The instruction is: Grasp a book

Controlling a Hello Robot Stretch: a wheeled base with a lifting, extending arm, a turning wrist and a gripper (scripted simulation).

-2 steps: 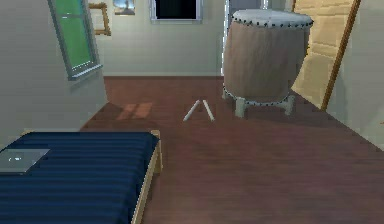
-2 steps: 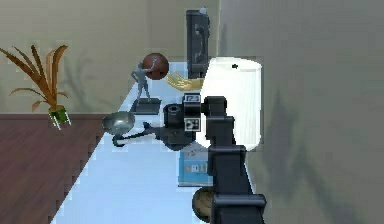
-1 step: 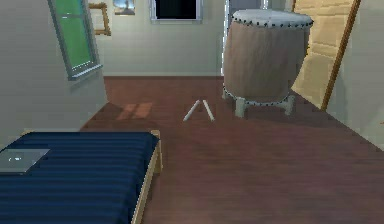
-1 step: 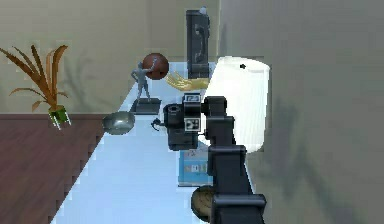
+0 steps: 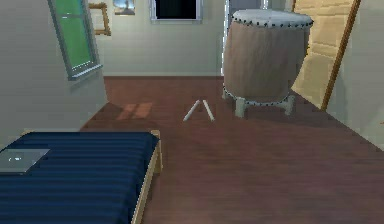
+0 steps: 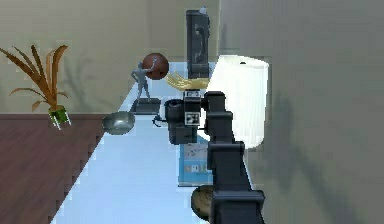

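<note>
The claw (image 6: 163,114) sits at the far end of the dark arm (image 6: 225,165), just left of the 2 white marker squares (image 6: 197,118), over a pale blue tabletop (image 6: 100,180). How its 2 fingers stand cannot be told, nor whether it holds anything, since things lie on the table around it.

The blue book (image 6: 188,163) lies flat on the tabletop at about 5 o'clock from the claw. It is near the claw, and its right edge is hidden by the arm. Its long axis runs roughly from 12 to 6 o'clock in the arm side view. Which end is the spine cannot be told.

Going outward from the claw:
- At 9 o'clock stands a grey metal bowl (image 6: 118,122).
- At 11 o'clock is a brown ball behind a grey human figurine.
- At 1 o'clock is a tall dark appliance (image 6: 197,40) with a yellowish thing (image 6: 188,78) at its foot.
- At 3 o'clock is a white cylinder (image 6: 243,95).
- At 6 o'clock, by the bottom edge, is a brown round thing (image 6: 203,200), touching the arm in the picture.
- Well apart at 9 o'clock, a potted plant (image 6: 40,70) with long orange-brown leaves stands beyond the table, over the reddish wood floor (image 6: 30,160).

In the forward view:
- At 7 o'clock is a bed (image 5: 90,170) with a dark blue cover, and a flat grey thing (image 5: 22,159) lies on it.
- At 1 o'clock is a large drum (image 5: 262,55), with 2 white sticks (image 5: 200,110) on the floor beside it.
- At 10 o'clock is a window (image 5: 75,35).
- At 2 o'clock is a pale wooden door (image 5: 325,45).
</note>
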